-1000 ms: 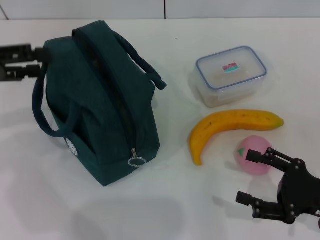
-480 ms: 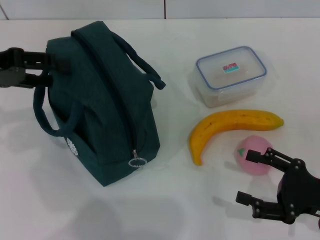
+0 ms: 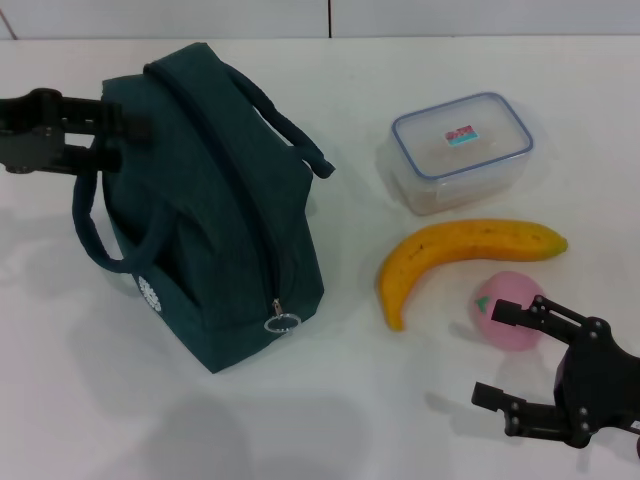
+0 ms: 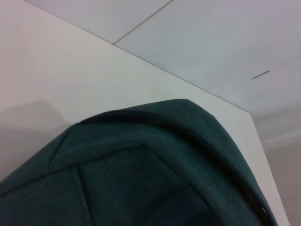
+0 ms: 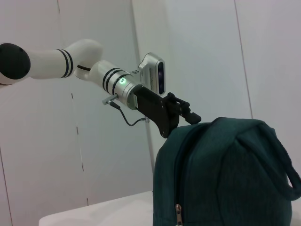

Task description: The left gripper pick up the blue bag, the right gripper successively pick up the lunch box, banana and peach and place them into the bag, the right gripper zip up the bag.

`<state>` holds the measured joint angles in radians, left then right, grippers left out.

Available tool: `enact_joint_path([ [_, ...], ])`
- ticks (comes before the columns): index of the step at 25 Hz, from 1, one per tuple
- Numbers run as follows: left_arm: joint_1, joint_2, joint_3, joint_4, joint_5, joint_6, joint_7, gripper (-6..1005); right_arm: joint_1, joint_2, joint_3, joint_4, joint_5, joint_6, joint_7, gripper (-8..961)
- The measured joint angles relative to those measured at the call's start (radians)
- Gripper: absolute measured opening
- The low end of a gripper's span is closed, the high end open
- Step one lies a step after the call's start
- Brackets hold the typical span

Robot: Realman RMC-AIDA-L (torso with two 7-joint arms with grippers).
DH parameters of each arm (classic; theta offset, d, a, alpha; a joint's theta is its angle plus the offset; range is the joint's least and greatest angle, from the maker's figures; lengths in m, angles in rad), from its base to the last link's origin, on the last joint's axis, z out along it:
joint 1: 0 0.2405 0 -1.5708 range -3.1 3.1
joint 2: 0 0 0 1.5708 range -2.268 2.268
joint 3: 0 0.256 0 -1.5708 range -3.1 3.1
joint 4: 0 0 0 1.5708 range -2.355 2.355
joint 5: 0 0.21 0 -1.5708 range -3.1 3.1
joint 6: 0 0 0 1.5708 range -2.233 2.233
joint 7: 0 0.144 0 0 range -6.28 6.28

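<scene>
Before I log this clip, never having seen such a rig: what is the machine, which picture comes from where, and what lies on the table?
It is a robot with two arms ending in black claws. One picture looks down from its head; two come from wrist cameras. The left gripper reaches the top of the dark teal fabric bag; the bag is unzipped and stands on the white table. The right gripper waits open beside the pink toy peach. A curved yellow banana and a clear blue-rimmed lunch box lie nearby. Nothing is lifted yet.
</scene>
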<state>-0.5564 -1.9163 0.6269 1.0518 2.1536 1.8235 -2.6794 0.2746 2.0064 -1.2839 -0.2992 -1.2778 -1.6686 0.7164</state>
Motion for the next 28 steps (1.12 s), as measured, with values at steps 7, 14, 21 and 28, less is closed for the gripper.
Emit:
enact_joint_path([
  [7, -0.011, -0.005, 0.002, -0.005, -0.003, -0.005, 0.014, 679, 0.000, 0.000, 0.000, 0.000, 0.000, 0.003, 0.000, 878],
  [14, -0.021, -0.012, 0.016, -0.006, 0.005, -0.007, 0.013, 421, 0.000, 0.000, 0.000, 0.000, 0.000, 0.009, 0.000, 877],
  [21, -0.022, -0.014, 0.031, -0.006, 0.005, -0.010, 0.013, 198, 0.000, 0.001, 0.000, 0.000, 0.000, 0.009, 0.000, 877],
  [28, -0.022, -0.010, 0.024, -0.005, -0.015, -0.010, 0.016, 61, 0.000, 0.002, 0.000, 0.001, 0.006, 0.005, 0.000, 876],
])
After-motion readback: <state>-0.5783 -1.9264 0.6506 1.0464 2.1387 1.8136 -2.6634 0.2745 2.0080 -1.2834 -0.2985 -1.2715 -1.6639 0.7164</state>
